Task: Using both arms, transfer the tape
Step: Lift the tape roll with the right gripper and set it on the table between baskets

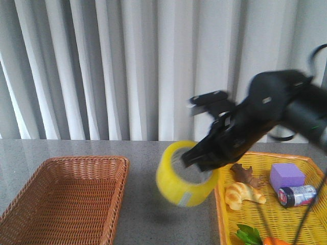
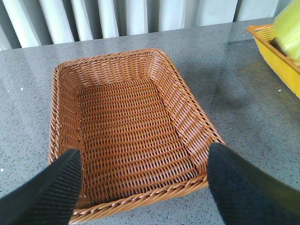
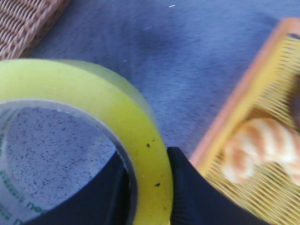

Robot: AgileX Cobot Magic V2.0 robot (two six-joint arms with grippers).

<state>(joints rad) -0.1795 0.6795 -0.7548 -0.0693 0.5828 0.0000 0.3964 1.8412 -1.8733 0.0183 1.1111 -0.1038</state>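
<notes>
Grey speckled tabletop [image 1: 148, 204]. Right gripper [image 1: 196, 159] pinching wall of wide translucent yellow tape roll [image 1: 184, 178], held above table. Left gripper [image 2: 145, 187] fingers spread wide, empty, above brown wicker basket [image 2: 197, 117].

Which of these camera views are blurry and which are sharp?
Front view: the tape and right end effector are smeared by motion, while the brown basket is fairly crisp. Left wrist view: sharp, weave clearly resolved. Right wrist view: soft throughout, the croissant blurred.
</notes>
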